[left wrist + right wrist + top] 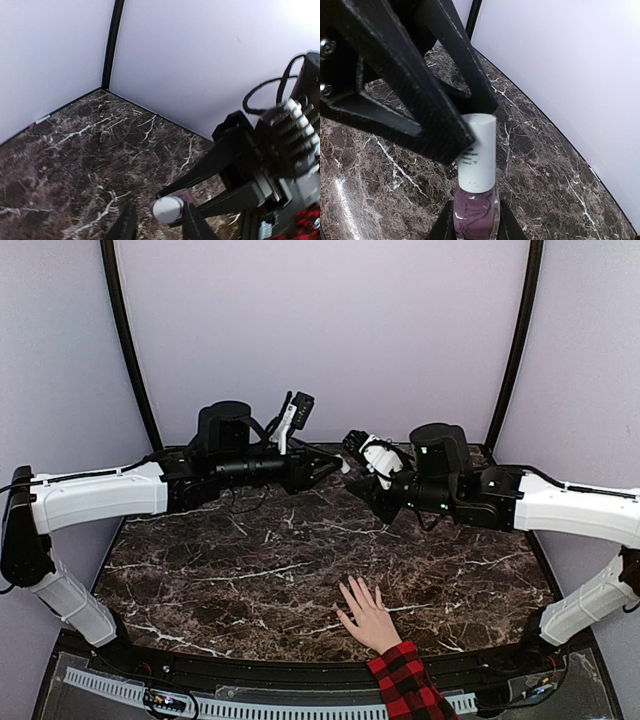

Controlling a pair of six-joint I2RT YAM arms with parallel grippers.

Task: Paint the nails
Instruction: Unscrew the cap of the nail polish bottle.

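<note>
Right gripper [476,227] clamped on polish bottle [476,210], lower centre, likely bracing it for uncapping. Left gripper [160,227] slightly apart around white cap [167,209], gap visible. Hand [368,618] flat, lower centre, presenting nails [353,583].

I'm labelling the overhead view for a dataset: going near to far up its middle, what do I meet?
The plaid sleeve → hand → right gripper → back wall.

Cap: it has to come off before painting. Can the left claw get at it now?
Probably yes: the cap sits between the fingers of the left claw, nothing blocking, while the right claw holds the bottle by its body.
</note>
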